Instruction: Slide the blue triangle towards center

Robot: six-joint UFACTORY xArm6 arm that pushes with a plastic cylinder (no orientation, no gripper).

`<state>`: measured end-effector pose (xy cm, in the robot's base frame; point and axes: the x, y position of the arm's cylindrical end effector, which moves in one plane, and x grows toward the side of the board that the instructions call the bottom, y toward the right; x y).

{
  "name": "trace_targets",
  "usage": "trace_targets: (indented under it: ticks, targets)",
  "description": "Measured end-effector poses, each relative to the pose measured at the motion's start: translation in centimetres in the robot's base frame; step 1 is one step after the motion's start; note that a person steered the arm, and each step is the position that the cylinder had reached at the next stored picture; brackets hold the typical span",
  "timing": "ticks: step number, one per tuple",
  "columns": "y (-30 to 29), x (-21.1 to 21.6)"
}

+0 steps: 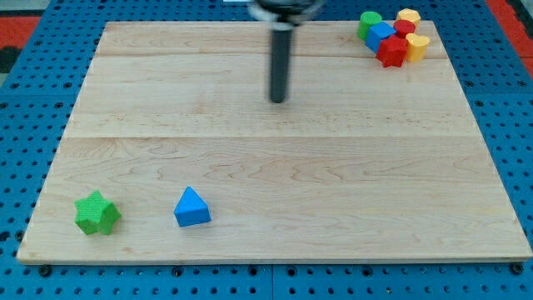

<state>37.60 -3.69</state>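
1. Tool first: it is a bare dark rod with nothing on it to open or close, and it holds nothing; my tip (277,100) rests on the counter (275,167) in the upper middle of the board, a little toward the view's top from the board's centre.
2. My tip touches no block. It stands well apart from the blue triangle (192,207), which lies down and to the view's left of it.
3. That blue triangle sits near the view's bottom-left part of the counter, close to the bottom edge and well away from the centre, with its apex pointing toward the view's top.
4. Near it, on the view's left and apart from it, is a green star-shaped block (97,213), close to the bottom-left corner.
5. All other blocks are bunched in the view's top-right corner, well apart from my tip and from the triangle.
6. In that cluster a green block (370,22), seemingly round, is at the left, with a blue block (382,35) just beside it.
7. A red block (391,52) lies at the cluster's bottom, and a smaller red piece (405,27) shows in its middle.
8. A yellow block (408,15) sits at the cluster's top and another yellow block (418,46) at its right; their exact shapes are too small to tell.
9. Around the pale wooden counter shows a blue perforated surface (25,100).
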Motion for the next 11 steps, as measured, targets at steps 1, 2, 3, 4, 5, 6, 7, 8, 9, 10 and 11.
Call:
trace_targets:
  ticks: [1, 2, 3, 4, 5, 6, 7, 8, 9, 10, 11]
  targets:
    - [-7.7, 3.7]
    - [-2.8, 7.6]
    - [1.3, 15.0]
    - [-0.8, 21.4]
    - [-6.6, 23.0]
    - [-10.8, 21.7]
    - [-8.5, 18.7]
    - [-6.3, 18.0]
    - [-6.4, 22.0]
    - [-4.8, 23.3]
    - [-0.1, 19.0]
